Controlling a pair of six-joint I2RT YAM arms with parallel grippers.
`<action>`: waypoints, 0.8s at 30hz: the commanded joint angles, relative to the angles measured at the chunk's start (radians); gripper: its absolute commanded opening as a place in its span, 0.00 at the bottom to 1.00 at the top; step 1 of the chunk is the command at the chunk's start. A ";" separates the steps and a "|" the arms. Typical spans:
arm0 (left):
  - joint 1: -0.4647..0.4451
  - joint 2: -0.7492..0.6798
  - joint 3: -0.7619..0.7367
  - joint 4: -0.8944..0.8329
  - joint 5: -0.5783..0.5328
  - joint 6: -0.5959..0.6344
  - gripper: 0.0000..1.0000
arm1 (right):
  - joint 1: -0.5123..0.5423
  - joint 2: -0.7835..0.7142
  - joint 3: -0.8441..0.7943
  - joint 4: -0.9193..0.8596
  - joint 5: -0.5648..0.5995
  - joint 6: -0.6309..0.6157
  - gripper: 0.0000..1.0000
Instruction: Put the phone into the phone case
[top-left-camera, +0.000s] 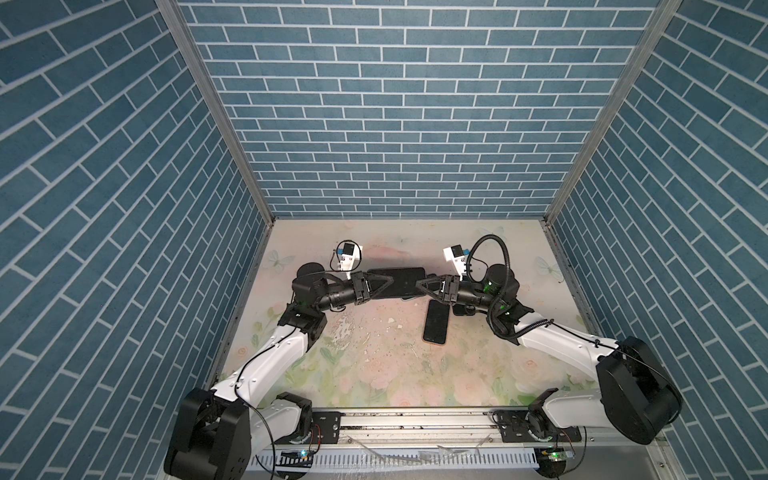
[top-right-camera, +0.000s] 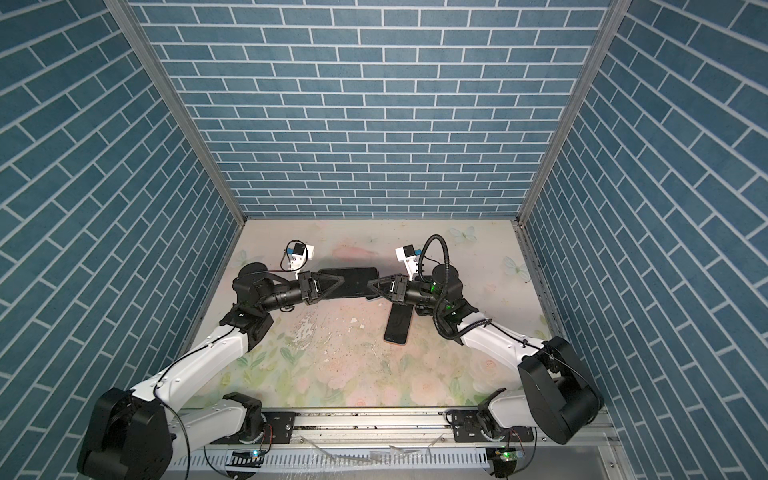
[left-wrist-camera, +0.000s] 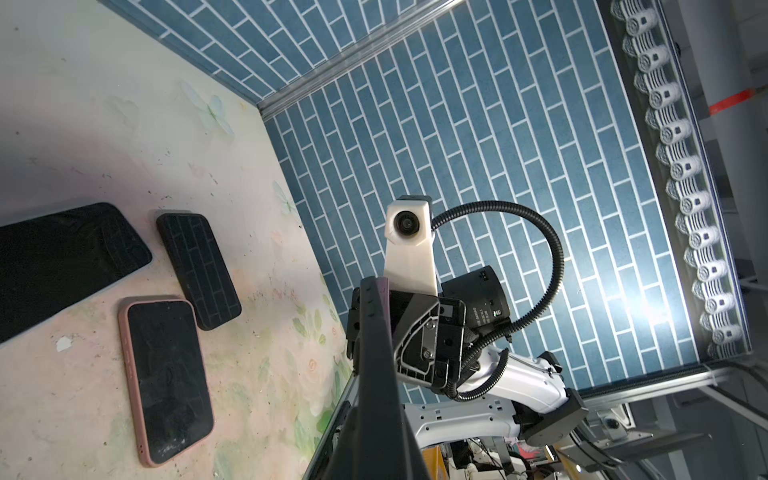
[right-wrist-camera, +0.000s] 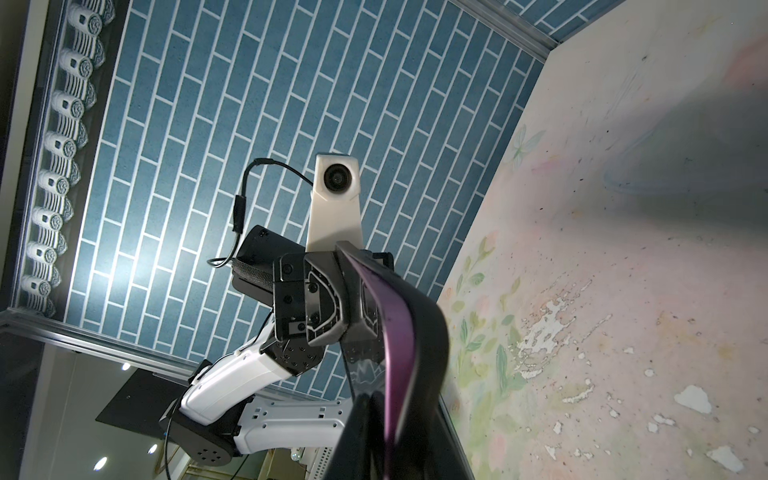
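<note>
The black phone case (top-left-camera: 405, 276) (top-right-camera: 357, 276), purple inside, hangs flat above the table's far middle, held by my left gripper. My left gripper (top-left-camera: 390, 280) (left-wrist-camera: 374, 436) is shut on its left end. My right gripper (top-left-camera: 417, 284) (right-wrist-camera: 386, 436) is slightly open and opening at its right end, where the case (right-wrist-camera: 399, 332) bends. The left wrist view shows the case (left-wrist-camera: 376, 353) edge-on. A phone with a pink rim (top-left-camera: 435, 326) (top-right-camera: 398, 326) (left-wrist-camera: 166, 382) lies screen up on the table, just in front of the right gripper. A second black phone (left-wrist-camera: 199, 270) lies beside it, mostly under the right arm in both top views.
A flat dark shape (left-wrist-camera: 62, 257) shows on the table under the held case; whether it is an object or a shadow I cannot tell. Blue brick walls (top-left-camera: 395, 124) close in the back and both sides. Peeled paint patches (top-left-camera: 345, 328) mark the flowered tabletop.
</note>
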 joint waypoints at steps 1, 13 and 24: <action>-0.016 -0.012 -0.009 0.008 -0.001 0.013 0.02 | -0.007 0.025 0.033 0.121 0.033 0.004 0.30; -0.019 0.022 -0.021 0.052 -0.007 -0.030 0.01 | -0.011 0.163 0.152 0.257 0.013 0.069 0.30; -0.020 0.029 -0.024 0.046 0.003 -0.027 0.00 | -0.015 0.163 0.119 0.230 0.075 -0.017 0.04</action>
